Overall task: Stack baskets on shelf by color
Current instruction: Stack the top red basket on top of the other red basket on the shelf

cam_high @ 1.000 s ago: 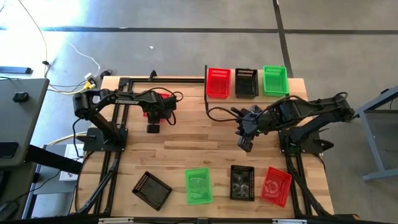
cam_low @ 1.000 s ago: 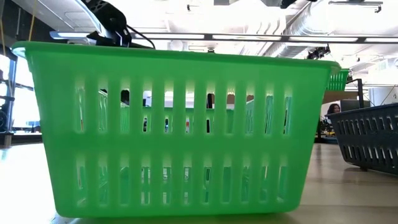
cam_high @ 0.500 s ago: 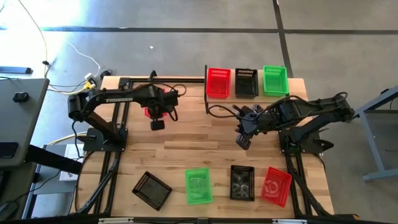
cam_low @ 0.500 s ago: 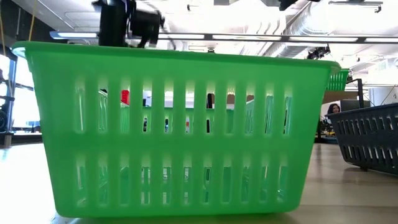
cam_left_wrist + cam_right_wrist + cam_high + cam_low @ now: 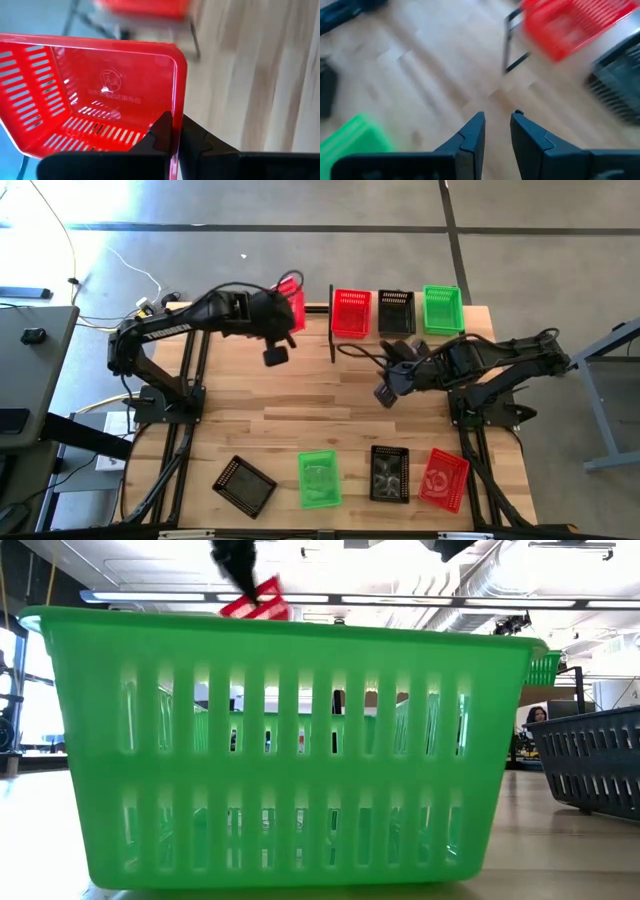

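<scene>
The robot's left hand (image 5: 172, 137) gripped a red basket (image 5: 291, 302) by its rim, fingers pinched on either side of one wall, and held it tilted in the air just beside the end of the shelf (image 5: 331, 335). Holding the rim probably left the basket's underside free to drop into another. On the shelf stood three baskets in a row: a red one (image 5: 351, 313) nearest the lifted basket, a black one (image 5: 396, 312) in the middle and a green one (image 5: 443, 309) at the far end. The carried basket appeared bound for the red one. The right hand (image 5: 497, 131), empty and with its fingers a narrow way apart, hung over the bare tabletop (image 5: 300, 405) in front of the shelf. Four more baskets, two black, one green and one red, waited along the tabletop's near edge.
</scene>
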